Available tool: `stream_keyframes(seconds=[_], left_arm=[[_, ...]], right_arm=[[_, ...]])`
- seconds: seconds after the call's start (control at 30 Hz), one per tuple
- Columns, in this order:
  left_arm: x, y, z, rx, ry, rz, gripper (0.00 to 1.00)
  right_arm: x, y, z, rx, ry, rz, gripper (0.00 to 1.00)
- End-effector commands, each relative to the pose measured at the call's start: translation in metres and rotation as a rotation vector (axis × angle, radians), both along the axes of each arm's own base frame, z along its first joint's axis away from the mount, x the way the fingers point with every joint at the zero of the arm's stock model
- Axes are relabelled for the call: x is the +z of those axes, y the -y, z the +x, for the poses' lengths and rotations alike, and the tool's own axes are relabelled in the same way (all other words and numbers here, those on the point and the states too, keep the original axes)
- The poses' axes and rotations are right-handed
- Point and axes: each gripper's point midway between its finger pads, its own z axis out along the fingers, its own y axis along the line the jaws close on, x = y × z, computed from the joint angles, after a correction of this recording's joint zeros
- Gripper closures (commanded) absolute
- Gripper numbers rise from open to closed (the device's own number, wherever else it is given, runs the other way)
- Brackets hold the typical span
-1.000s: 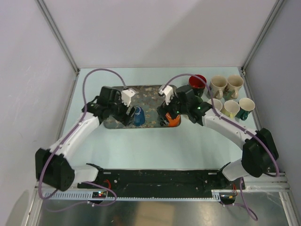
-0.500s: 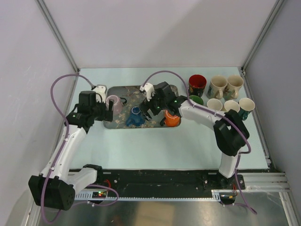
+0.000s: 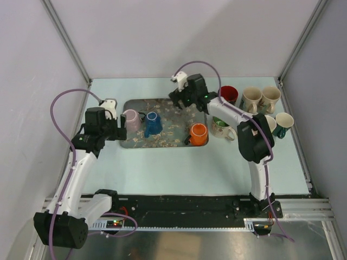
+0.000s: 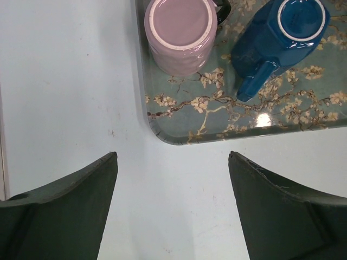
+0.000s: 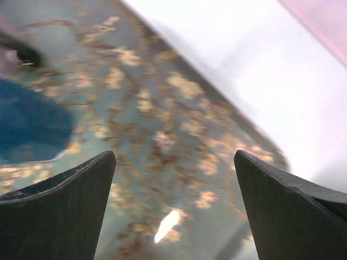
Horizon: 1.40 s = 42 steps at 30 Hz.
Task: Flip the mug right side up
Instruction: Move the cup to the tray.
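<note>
My left gripper (image 4: 172,157), spread wide and empty, hangs just off the tray's (image 4: 162,136) lower-left corner. The pink mug (image 4: 179,32) stands on the tray at upper centre, straight ahead, axis vertical, base seemingly up, handle toward upper right. My right gripper (image 5: 173,157), also wide, sits farther off.

pink mug (image 4: 180,32), blue mug (image 4: 276,40), orange mug (image 3: 198,134), floral tray (image 4: 209,111)

Left pincer (image 4: 173,157) gapes above the table (image 4: 65,81) beside a floral tray (image 4: 217,124) bearing pink mug (image 4: 181,32) and blue mug (image 4: 276,43).
</note>
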Motion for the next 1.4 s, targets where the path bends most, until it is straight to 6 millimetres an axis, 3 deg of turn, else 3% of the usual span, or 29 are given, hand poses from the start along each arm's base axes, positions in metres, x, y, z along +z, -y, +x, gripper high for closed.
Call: stream_keyframes(seconds=[0.0, 0.1, 0.27, 0.37, 0.7, 0.9, 1.13, 1.37], left_arm=[[0.002, 0.006, -0.004, -0.023, 0.011, -0.038, 0.13], [0.0, 0.006, -0.004, -0.024, 0.004, -0.045, 0.14], [0.004, 0.0, 0.001, 0.003, 0.009, -0.043, 0.13], [0.006, -0.003, 0.001, 0.015, 0.016, -0.039, 0.13], [0.006, -0.012, -0.009, 0.052, 0.039, -0.062, 0.13], [0.003, -0.017, -0.01, 0.09, 0.035, -0.1, 0.13], [0.003, -0.014, -0.009, 0.085, 0.032, -0.127, 0.14], [0.005, -0.012, -0.006, 0.078, 0.029, -0.134, 0.14]], right_arm=[[0.044, 0.03, 0.029, -0.086, 0.103, 0.023, 0.03], [0.052, 0.014, -0.004, -0.055, 0.027, 0.096, 0.02], [0.068, -0.034, -0.072, 0.005, -0.105, 0.231, 0.01], [0.064, -0.056, -0.092, -0.024, -0.162, 0.271, 0.01], [0.028, -0.09, -0.077, -0.194, -0.158, 0.211, 0.01], [0.006, -0.111, -0.082, -0.175, -0.118, 0.145, 0.01], [-0.004, -0.1, -0.077, -0.175, -0.134, 0.143, 0.05], [-0.015, -0.076, -0.077, 0.039, -0.181, 0.143, 0.25]])
